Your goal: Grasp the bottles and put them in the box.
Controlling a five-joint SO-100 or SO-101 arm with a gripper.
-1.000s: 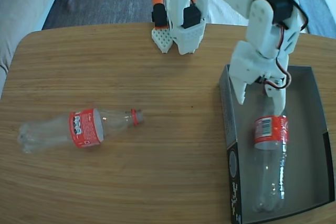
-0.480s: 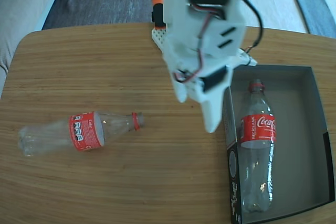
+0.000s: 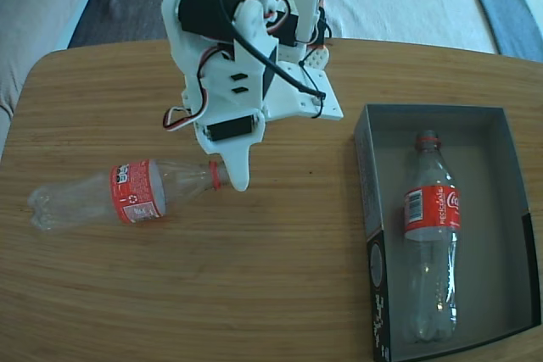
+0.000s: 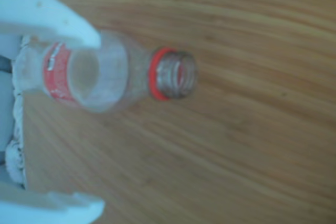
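Around: one bottle [image 3: 431,235] lies in the box [image 3: 509,209], right of frame.
Tabletop [image 3: 280,277]: second bottle [image 3: 127,197] at left.
My pincer [image 4: 79,119]: part open over its neck, holding nothing.

In the fixed view's right half, your box [image 3: 509,209] has one bottle [image 3: 431,243] lying along its left-centre, leaving a bare strip along its right wall. The other bottle [image 3: 119,197] lies at centre-left on open table [image 3: 280,294], with clear wood all around it. In the wrist view the gripper [image 4: 89,124] fingers stand part open either side of its neck.
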